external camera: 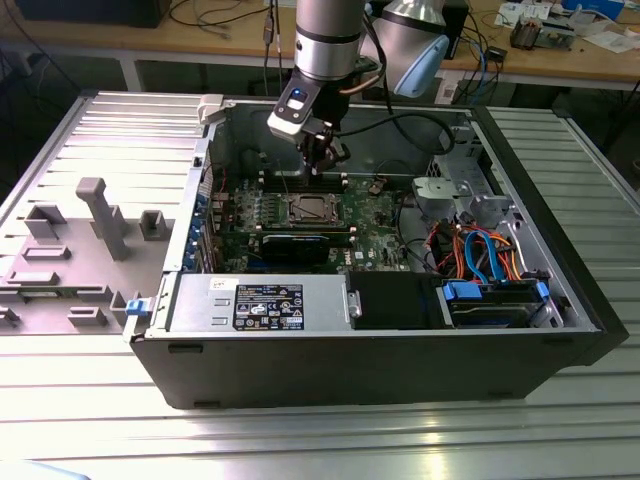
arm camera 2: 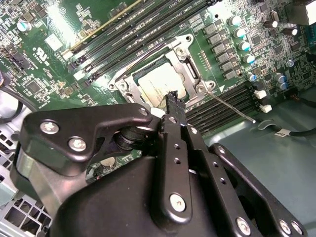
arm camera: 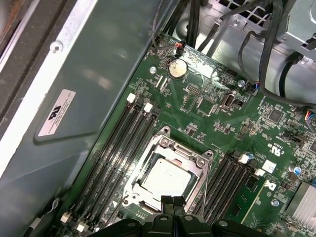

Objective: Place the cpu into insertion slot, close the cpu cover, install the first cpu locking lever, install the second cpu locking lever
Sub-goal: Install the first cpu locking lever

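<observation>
1. A ribbed, silver-grey metal table [external camera: 300, 440] fills the foreground of the exterior view, its long grooves running from side to side.
2. Soft bright patches of light [external camera: 450, 435] lie on the table's near part.
3. On the exterior view's left, pale grey block-shaped fixtures [external camera: 100, 215] stand on the table, one of them a tall upright post.
4. Behind the table runs a wooden workbench [external camera: 200, 45] with a white leg [external camera: 128, 72].
5. Loose cables [external camera: 215, 15] trail over the bench top, and small boxes and papers [external camera: 560, 25] lie toward the exterior view's right.
6. The space beneath the bench [external camera: 60, 75] is dark and shadowed.
</observation>
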Controlling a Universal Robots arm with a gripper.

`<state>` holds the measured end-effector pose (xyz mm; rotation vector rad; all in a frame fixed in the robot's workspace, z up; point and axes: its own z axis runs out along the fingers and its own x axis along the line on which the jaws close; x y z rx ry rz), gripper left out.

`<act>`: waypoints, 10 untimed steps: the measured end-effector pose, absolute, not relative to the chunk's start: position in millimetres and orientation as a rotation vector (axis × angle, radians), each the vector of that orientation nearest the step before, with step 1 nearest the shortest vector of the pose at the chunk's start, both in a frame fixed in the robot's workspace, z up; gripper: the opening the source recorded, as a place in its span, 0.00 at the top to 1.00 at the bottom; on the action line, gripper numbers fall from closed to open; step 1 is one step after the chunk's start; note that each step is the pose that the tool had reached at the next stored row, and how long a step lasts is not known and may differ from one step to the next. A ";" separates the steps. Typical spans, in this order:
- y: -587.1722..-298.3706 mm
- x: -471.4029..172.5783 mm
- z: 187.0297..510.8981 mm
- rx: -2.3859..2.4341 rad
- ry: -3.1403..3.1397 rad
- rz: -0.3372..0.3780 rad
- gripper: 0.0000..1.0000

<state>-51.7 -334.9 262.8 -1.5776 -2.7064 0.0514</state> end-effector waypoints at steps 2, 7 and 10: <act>-334.9 -51.8 262.8 -1.571 -2.710 0.051 0.89; -334.9 -51.8 262.8 -1.555 -2.720 0.052 0.89; -334.9 -51.8 262.8 -1.547 -2.724 0.052 0.89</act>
